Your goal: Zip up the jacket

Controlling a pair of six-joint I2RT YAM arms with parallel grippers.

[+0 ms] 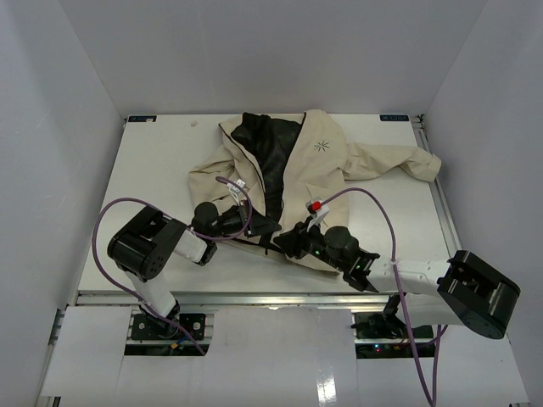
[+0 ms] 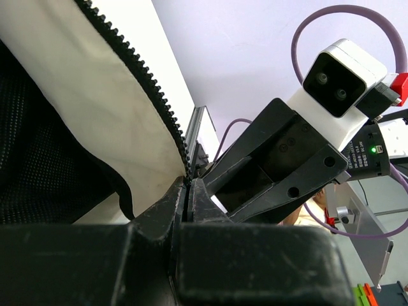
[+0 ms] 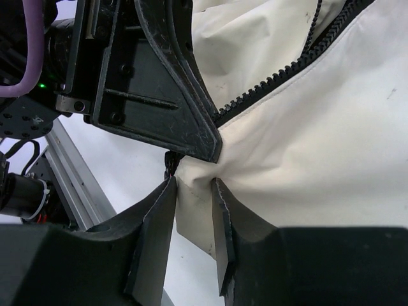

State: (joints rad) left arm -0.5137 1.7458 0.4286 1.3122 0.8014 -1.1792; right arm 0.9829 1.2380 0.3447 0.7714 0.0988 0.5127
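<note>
**Top view:** A cream-beige jacket (image 1: pixel 339 170) of soft, creased cloth lies sprawled on the white worktop (image 1: pixel 144 170), spreading away beyond both grippers. Its front is thrown open on a black lining (image 1: pixel 265 153). A small dark starburst logo (image 1: pixel 321 146) marks the chest, and one sleeve trails off to the far right. The matt-black left gripper (image 1: pixel 268 226) and right gripper (image 1: pixel 287 241) meet nose to nose at the jacket's near hem, with purple cables (image 1: pixel 373 203) looping behind them.

**Left wrist view:** The left gripper (image 2: pixel 185 191) is clenched on the bottom end of the zip (image 2: pixel 153 89). The zip's chunky black teeth run up and away from the fingertips along a smooth cream edge of the jacket (image 2: pixel 83 95). Fine black mesh lining (image 2: pixel 38 159) shows to the left of the gripper. The angular right gripper (image 2: pixel 213 191) crowds in just to its right, topped by a boxy white camera (image 2: pixel 338 73).

**Right wrist view:** The right gripper (image 3: pixel 191 197) stands with its ribbed black fingers (image 3: pixel 159 223) apart, astride the cream hem corner of the jacket (image 3: pixel 319 146). The cloth touches both inner faces, but whether the fingers press on it cannot be told. Directly beyond, the left gripper (image 3: pixel 207 143) pinches a puckered point of fabric. From there a row of zip (image 3: pixel 280 80) teeth climbs up and to the right across lightly wrinkled cloth.
</note>
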